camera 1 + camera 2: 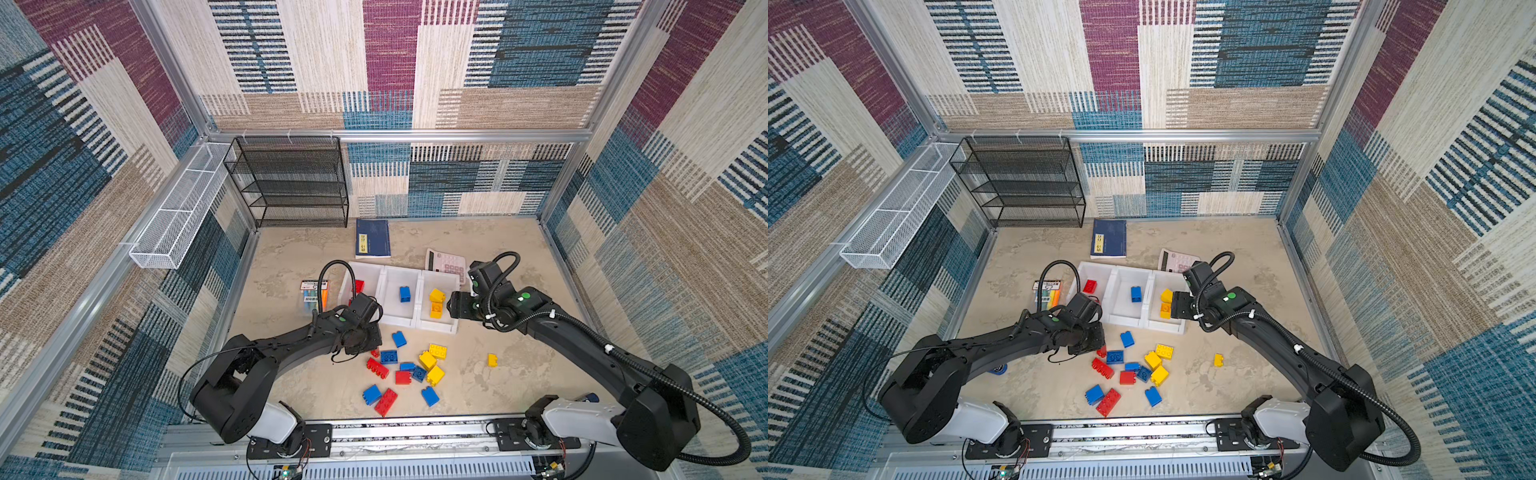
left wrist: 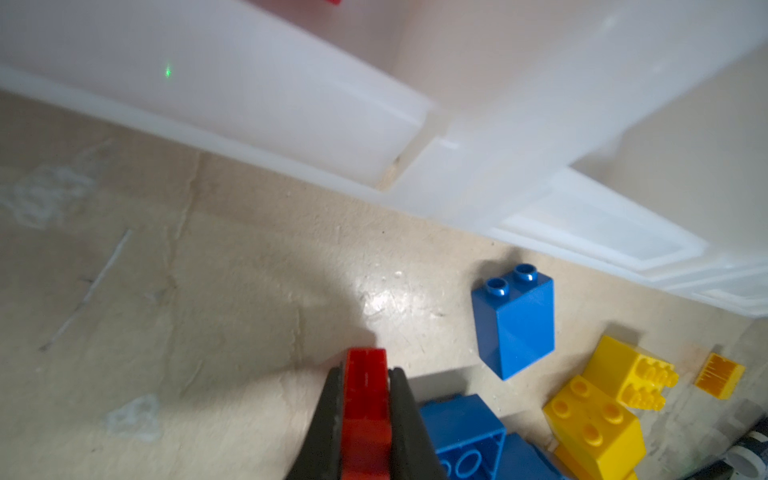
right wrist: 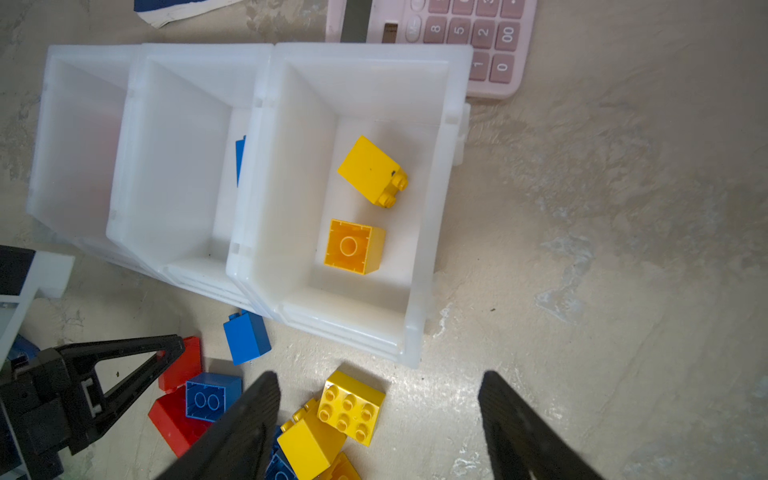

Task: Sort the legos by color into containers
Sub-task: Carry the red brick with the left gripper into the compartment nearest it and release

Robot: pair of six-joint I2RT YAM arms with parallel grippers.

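The left gripper (image 2: 365,370) was clamped on a small glossy red brick (image 2: 366,399), its smooth black fingers flat against both sides. It sat low over the mottled beige surface (image 2: 208,291), just in front of three joined, translucent white plastic bins (image 3: 374,53). The right gripper (image 3: 379,376) hung by the right-hand bin, its ribbed fingers apart and empty. That bin held two yellow bricks (image 3: 372,170), and the middle one held a blue brick (image 1: 404,294). Other studded legos (image 1: 411,365) lay jumbled on the surface nearby.
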